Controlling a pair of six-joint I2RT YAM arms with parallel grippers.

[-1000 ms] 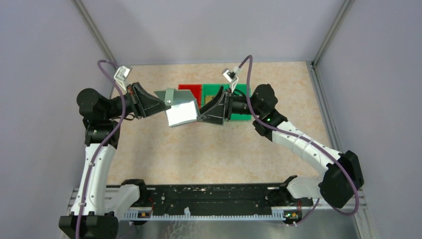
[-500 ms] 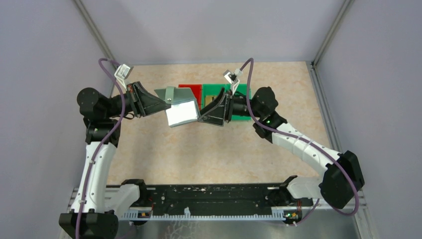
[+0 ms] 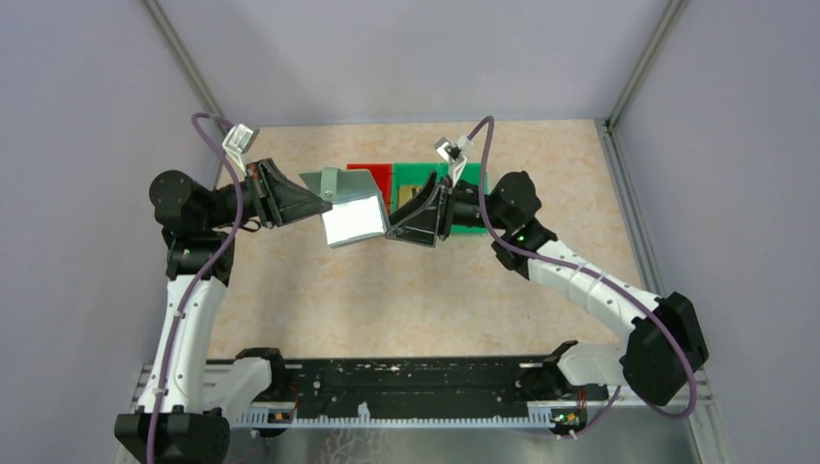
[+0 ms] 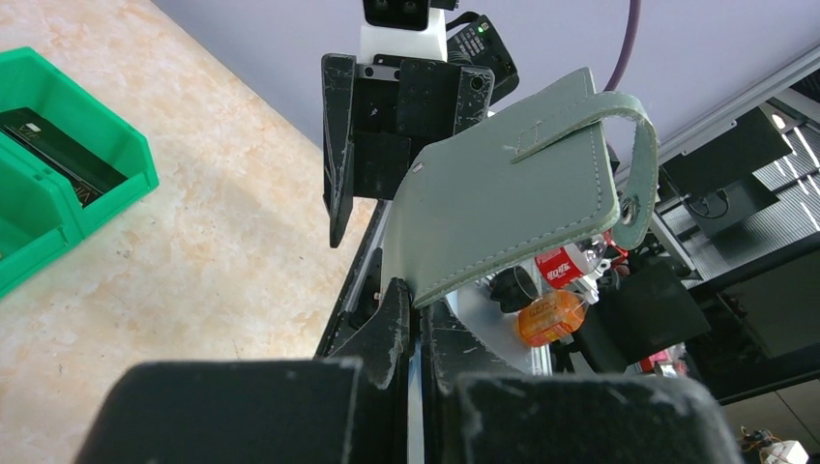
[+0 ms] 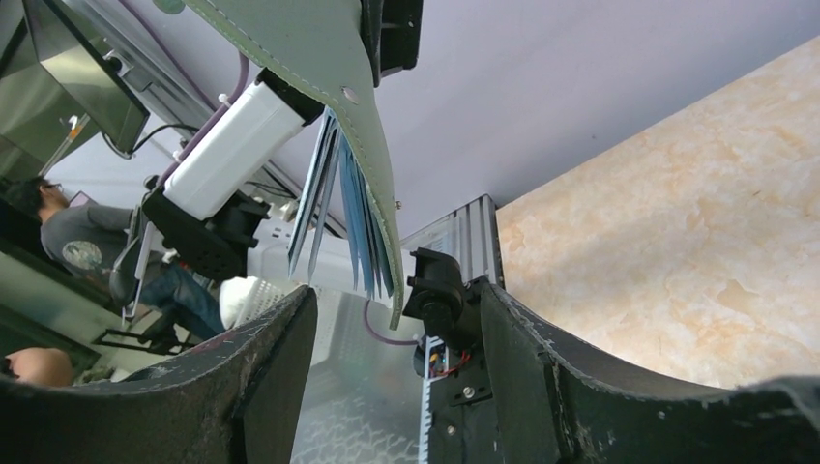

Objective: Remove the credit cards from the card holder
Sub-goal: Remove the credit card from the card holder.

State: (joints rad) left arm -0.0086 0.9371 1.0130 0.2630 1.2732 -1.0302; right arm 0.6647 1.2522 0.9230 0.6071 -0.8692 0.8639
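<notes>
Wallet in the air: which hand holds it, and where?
The left hand pinches the card holder by a corner of its cover; the right hand stands open around its edge.

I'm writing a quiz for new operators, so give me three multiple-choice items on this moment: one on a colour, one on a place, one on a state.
1. What stands at the back?
A) a red bin and a green bin
B) two blue bins
C) two black bins

2. Where is the holder?
A) in the red bin
B) raised in the left gripper
C) in the green bin

3. How do the right gripper's jaws stand?
A) shut on a card
B) open, either side of the holder's edge
C) out of view

Key:
1 A, the top view shows the two colours side by side.
2 B, the top view shows it clamped in front of the bins.
3 B, the right wrist view shows the edge between parted jaws.
</notes>
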